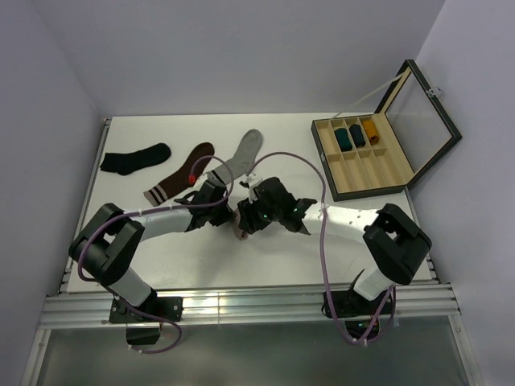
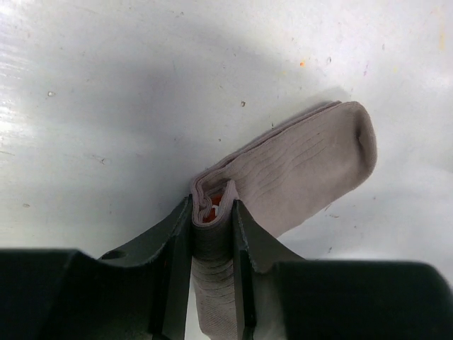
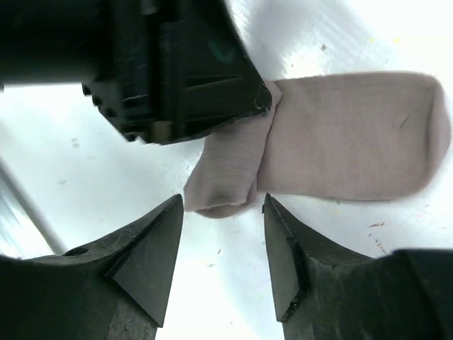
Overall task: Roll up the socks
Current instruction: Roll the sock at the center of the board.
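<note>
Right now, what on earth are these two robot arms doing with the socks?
The left claw is pinching the folded end of a dusty pink sock on the white table. The right claw hangs open just beside that fold, gripping nothing. The sock is only partly rolled; its toe end lies flat. A light grey sock lies further back, beside a brown sock and a black sock. Rolled socks sit in the wooden box.
</note>
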Controlling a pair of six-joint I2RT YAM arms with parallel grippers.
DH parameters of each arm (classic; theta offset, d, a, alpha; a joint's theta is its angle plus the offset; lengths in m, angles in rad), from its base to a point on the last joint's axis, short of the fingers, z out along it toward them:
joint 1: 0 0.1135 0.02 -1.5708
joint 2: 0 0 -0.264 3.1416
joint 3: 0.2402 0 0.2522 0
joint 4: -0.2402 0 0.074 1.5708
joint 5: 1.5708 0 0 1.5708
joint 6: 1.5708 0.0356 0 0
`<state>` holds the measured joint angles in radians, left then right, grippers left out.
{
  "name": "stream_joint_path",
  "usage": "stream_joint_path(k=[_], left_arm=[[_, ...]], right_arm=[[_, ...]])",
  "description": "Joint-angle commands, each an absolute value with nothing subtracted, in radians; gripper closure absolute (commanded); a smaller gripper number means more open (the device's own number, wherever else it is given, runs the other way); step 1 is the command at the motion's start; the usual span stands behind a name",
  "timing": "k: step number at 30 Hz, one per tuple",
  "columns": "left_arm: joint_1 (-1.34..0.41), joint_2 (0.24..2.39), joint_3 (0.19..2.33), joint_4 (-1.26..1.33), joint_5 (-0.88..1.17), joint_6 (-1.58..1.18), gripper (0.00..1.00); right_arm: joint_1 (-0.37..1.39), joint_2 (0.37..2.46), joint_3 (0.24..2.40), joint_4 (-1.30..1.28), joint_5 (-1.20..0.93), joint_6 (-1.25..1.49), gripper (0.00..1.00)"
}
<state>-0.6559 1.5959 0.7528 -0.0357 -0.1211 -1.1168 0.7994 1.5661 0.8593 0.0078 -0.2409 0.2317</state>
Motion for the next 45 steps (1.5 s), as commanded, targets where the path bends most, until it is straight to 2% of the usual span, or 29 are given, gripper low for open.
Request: stream_joint_path(k=[1,12,18,24,45], left_arm=[[-0.657,1.621,0.804,-0.172,-0.133,-1.025,0.93],[-0.658,1.663,0.859,-0.219,-0.098,-1.000,0.93],[-0.657,1.671,0.861,-0.215,-0.089,-1.006,0.93],[-0.658,1.666,0.867,-0.225,-0.095,-1.003,0.93],[-0.658,1.680,0.867,-0.226,-0.072,-1.022,0.93]], right_arm=[[0.863,1.532,0.799,0.184,0.027,0.141,0.43],[1.041,1.566,0.782,0.317,0.253,0.048,0.42],[1.063,1.604,0.799,0.302,0.242,0.058,0.50],[1.063,1.673,0.818,0.281,0.213,0.074,0.50],[1.069,1.786,0.860,0.215,0.162,0.074,0.46]])
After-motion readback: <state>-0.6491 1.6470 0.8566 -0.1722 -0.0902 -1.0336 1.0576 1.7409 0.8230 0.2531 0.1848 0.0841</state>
